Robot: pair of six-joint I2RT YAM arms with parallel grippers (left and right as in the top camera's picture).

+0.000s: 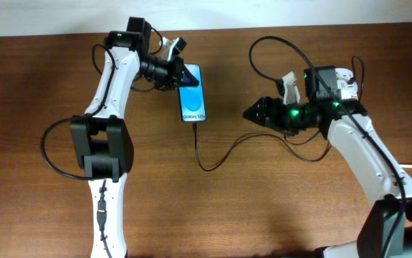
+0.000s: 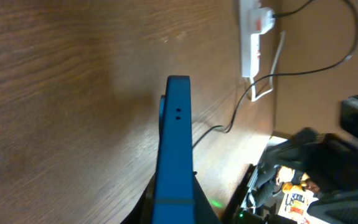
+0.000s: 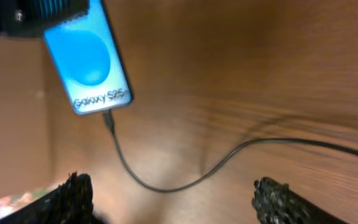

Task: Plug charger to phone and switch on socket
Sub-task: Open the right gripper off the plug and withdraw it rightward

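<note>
Beneath the left claw [image 1: 178, 75], the phone [image 1: 193, 99] is partly hidden.

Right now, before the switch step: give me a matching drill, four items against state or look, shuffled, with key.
Items:
1. phone
2. charger
3. socket
4. right gripper

States:
A. jaws wide open, nothing between them
B. white, with red switch marks
C. top end held by the left gripper
D. thin black cable, plug at the phone's lower edge

Pairs: 1-C, 2-D, 3-B, 4-A
</note>
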